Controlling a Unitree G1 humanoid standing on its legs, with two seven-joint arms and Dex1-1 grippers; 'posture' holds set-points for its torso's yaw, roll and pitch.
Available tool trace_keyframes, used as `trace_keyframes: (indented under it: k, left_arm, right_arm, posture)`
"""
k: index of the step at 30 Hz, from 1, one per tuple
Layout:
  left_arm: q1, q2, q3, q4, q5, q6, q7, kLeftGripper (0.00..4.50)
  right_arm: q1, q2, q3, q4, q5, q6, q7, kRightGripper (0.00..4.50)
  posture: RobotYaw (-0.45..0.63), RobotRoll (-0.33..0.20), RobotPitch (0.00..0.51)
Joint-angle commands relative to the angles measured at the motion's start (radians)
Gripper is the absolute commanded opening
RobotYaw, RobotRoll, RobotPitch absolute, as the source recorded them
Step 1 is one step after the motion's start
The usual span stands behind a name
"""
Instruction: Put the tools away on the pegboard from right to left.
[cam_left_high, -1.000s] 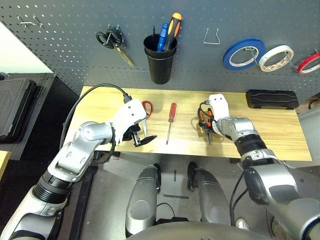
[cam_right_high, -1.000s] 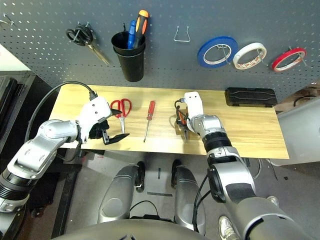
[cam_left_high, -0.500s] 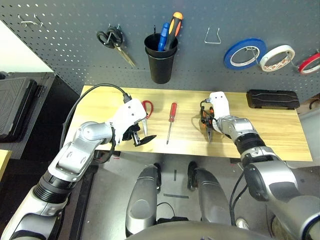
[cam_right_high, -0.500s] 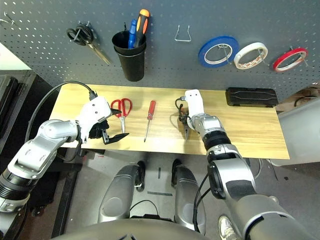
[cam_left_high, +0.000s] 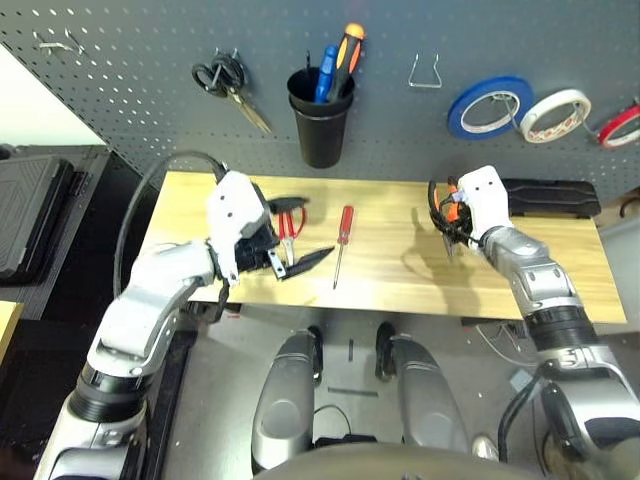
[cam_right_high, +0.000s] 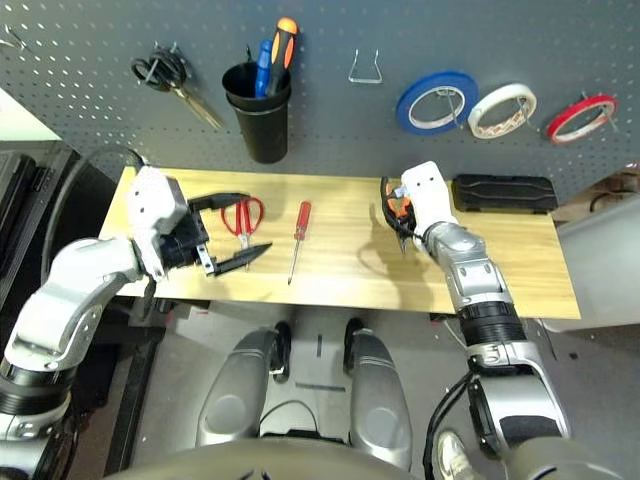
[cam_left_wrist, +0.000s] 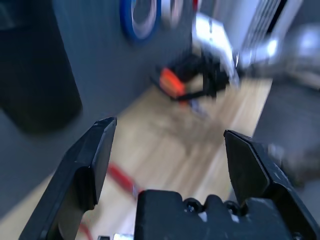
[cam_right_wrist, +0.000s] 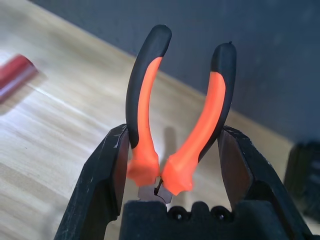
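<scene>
Spread around both handles of the orange-and-black needle-nose pliers (cam_right_wrist: 144, 140), the right gripper (cam_right_wrist: 175, 127) presses one finger to each outer side in the right wrist view, partly open by the tool's width. The grip sits on curved, springy handles; if they squeeze together or roll, the pliers could twist or slip out.

In the left wrist view, the left gripper (cam_left_wrist: 169, 126) stands wide open, nothing between its fingers.

In the right eye view, the pliers appear lifted near the back edge of the pale wooden tabletop (cam_right_high: 340, 270), close to a flat black case (cam_right_high: 503, 194). A low swing could knock that case or catch the dark grey perforated pegboard (cam_right_high: 330, 150). The bare wire hook (cam_right_high: 365, 81) looks a likely target, and a tilted approach might miss it. The slim red-handled screwdriver (cam_right_high: 302, 215) and red-handled scissors (cam_right_high: 244, 218) lie on the wood, the latter beside the left fingers, which could nudge them. The thin red tape ring (cam_right_high: 600, 103) hangs already. Beyond the table lies grey floor (cam_right_high: 318, 345), with a shoe (cam_right_high: 452, 460) near the right arm.
</scene>
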Motion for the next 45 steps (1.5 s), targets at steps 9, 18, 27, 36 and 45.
trace_keyframes:
  k: [9,18,27,36,45]
  left_arm:
    - [-0.098,-0.001,0.08,-0.104,-0.185,0.098,0.098,4.5]
    - [-0.138,0.01,0.086,-0.096,-0.224,0.115,0.128,4.5]
    - [-0.168,0.014,0.067,-0.061,-0.215,0.103,0.111,4.5]
    - [-0.181,0.015,0.055,-0.04,-0.207,0.094,0.099,4.5]
    - [-0.181,0.018,0.052,-0.034,-0.202,0.089,0.096,4.5]
  right_arm:
    - [0.115,-0.067,-0.064,-0.118,0.019,-0.286,0.055,2.95]
    - [0.154,-0.076,-0.106,-0.311,0.067,-0.362,0.081,2.95]
    - [0.117,-0.053,-0.12,-0.425,0.093,-0.448,0.058,2.95]
    - [-0.055,0.014,-0.101,-0.418,0.048,-0.538,-0.024,2.95]
    - [-0.197,0.063,-0.073,-0.39,0.027,-0.556,-0.061,2.95]
  posture:
    - [0.27,0.0,0.241]
    - [0.23,0.0,0.24]
    - [0.2,0.0,0.234]
    - [0.2,0.0,0.226]
    - [0.2,0.0,0.223]
